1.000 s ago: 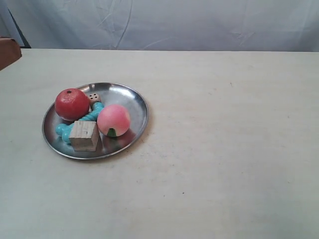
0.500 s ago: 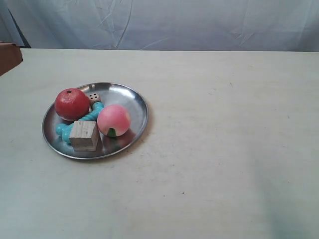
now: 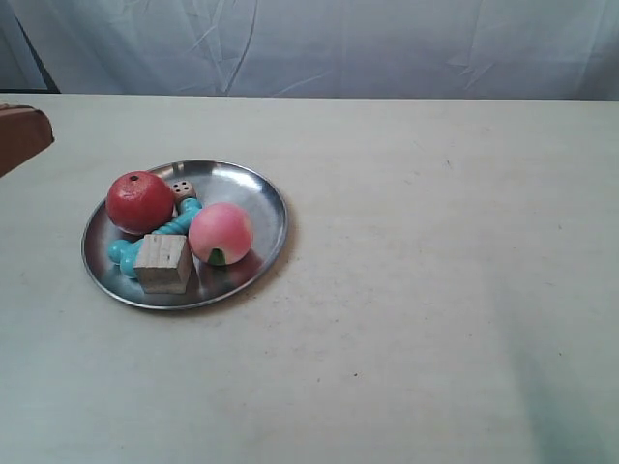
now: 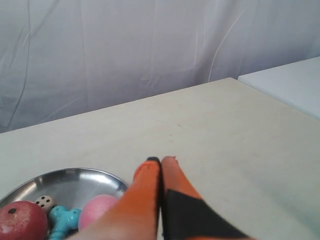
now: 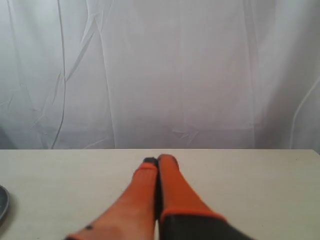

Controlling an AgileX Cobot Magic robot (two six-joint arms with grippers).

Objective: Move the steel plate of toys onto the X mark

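A wide, pale table (image 3: 435,290) fills the exterior view. Toward that view's left sits the steel plate (image 3: 253,198), a round, shallow silver dish with a shiny, reflective rim. The left gripper (image 4: 161,161) has its orange fingers pressed together on nothing and is high above the table. The right gripper (image 5: 158,161) is likewise closed and empty, over bare table. The plate holds five toys packed close: a red ball (image 3: 139,202), a pink peach (image 3: 221,233), a turquoise bone (image 3: 177,224) between them, a pale wooden cube (image 3: 162,263), and a small dotted die (image 3: 183,190) beside the ball.
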